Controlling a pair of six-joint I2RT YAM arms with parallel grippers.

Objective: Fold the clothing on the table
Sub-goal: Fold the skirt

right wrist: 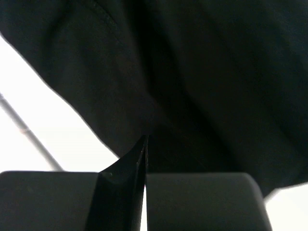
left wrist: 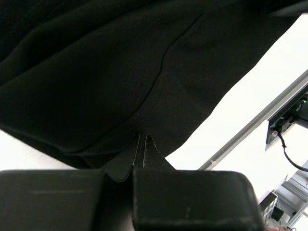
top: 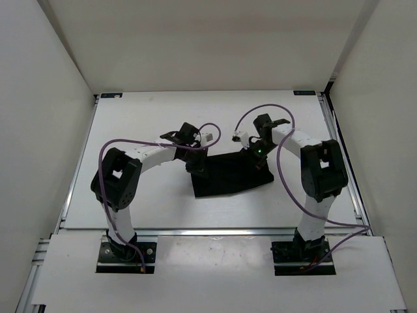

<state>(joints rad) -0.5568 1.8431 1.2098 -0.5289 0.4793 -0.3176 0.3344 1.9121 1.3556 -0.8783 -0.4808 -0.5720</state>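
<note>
The black clothing (top: pixel 229 177) lies folded into a rough rectangle in the middle of the white table (top: pixel 146 117). My left gripper (top: pixel 195 165) is at its far left corner and my right gripper (top: pixel 259 161) at its far right corner. In the left wrist view the left gripper (left wrist: pixel 140 144) is shut, its tips pinching an edge of the clothing (left wrist: pixel 120 72). In the right wrist view the right gripper (right wrist: pixel 143 144) is likewise shut on an edge of the clothing (right wrist: pixel 202 72). What lies under the fabric is hidden.
Silver rails (top: pixel 340 153) run along the table's sides, with white walls close around. A rail (left wrist: pixel 260 119) shows beyond the fabric in the left wrist view. Purple cables (top: pixel 277 107) loop over both arms. Bare white tabletop (top: pixel 130 195) lies to the left of the clothing.
</note>
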